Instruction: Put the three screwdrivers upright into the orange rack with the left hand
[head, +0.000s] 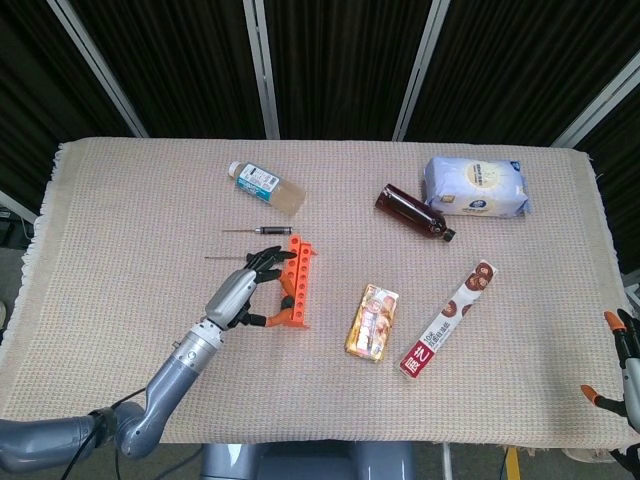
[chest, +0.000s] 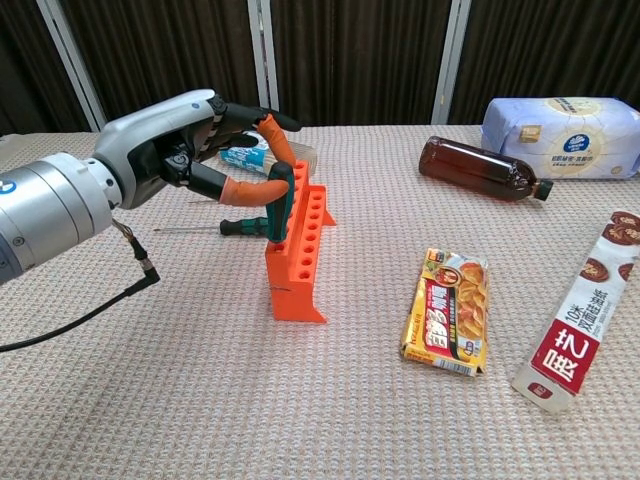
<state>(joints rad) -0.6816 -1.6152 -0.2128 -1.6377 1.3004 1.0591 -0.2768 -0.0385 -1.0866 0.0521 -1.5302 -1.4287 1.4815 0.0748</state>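
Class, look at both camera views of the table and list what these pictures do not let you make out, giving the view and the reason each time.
- Tip of the teal screwdriver, chest view: behind the orange rack; seating unclear.
- Third screwdriver, chest view: left hand largely covers it; head view shows it tiny.
- Right hand, head view: cut by frame edge; pose unreadable.
- Print on the snack packet: too small.

Silver-grey left arm (chest: 60, 205) trailing a black cable, its black left hand (chest: 215, 140) tipped with orange fingertips (chest: 272, 135).

Open cloth left of orange rack (chest: 295, 250), snack packet (chest: 446, 311) right, 2 screwdrivers (chest: 243, 226) left of rack's far end
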